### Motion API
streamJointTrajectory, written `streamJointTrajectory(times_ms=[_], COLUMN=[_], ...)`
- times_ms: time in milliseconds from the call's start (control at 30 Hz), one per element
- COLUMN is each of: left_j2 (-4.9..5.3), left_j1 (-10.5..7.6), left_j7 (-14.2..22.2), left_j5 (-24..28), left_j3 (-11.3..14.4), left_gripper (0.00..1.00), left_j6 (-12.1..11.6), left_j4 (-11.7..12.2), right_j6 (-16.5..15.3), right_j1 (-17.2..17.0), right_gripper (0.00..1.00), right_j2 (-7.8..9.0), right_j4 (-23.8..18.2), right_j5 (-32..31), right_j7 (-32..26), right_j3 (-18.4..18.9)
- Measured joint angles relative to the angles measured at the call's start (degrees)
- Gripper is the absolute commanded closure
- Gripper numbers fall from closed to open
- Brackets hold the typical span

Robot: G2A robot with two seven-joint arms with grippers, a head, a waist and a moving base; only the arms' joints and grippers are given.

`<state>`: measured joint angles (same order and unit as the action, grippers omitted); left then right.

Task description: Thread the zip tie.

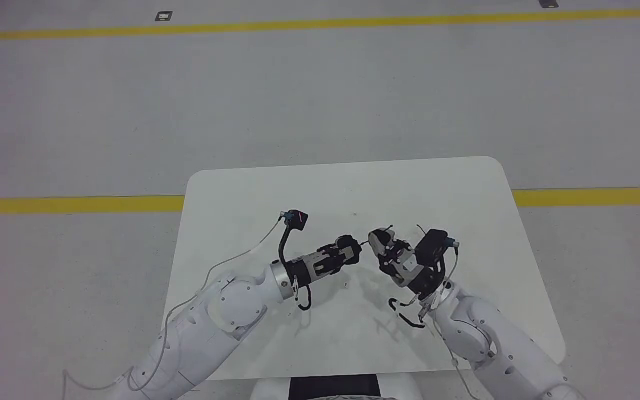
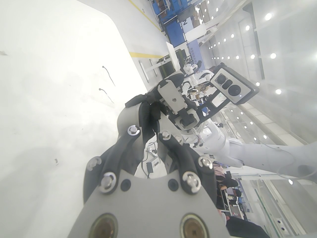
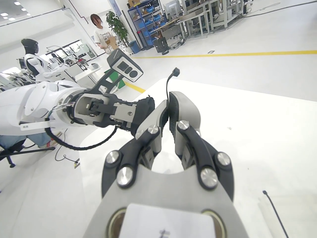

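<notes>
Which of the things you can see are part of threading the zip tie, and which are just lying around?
In the job: black zip tie, clamped in the right gripper; left gripper close beside it.
Lying about: spare zip ties loose on the white table.

A robotics lab hall: pale floor [image 1: 320, 100] marked with yellow lines [image 1: 320, 22], blue parts shelves [image 3: 146, 11], equipment-laden workbenches [image 3: 218, 3], and a second humanoid robot [image 3: 34, 63] nearby.
</notes>
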<state>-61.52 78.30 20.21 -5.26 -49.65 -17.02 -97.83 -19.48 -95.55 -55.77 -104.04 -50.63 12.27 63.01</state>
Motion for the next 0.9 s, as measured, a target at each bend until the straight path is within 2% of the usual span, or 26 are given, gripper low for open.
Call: streamJointTrajectory(times_ms=[267,900], left_j2=[0.0,0.0], left_j1=[0.0,0.0], left_j7=[0.0,0.0], left_j5=[0.0,0.0], left_j3=[0.0,0.0], left_gripper=[1.0,1.0], left_j6=[0.0,0.0], left_j4=[0.0,0.0], right_j6=[0.0,0.0], right_j1=[0.3,1.1], right_gripper=[1.0,1.0], right_j2=[-0.23,0.38], right_j4=[0.1,0.5], right_j5=[1.6,2.7], right_j7=[0.0,-0.9], right_j3=[-0.7,-2.0])
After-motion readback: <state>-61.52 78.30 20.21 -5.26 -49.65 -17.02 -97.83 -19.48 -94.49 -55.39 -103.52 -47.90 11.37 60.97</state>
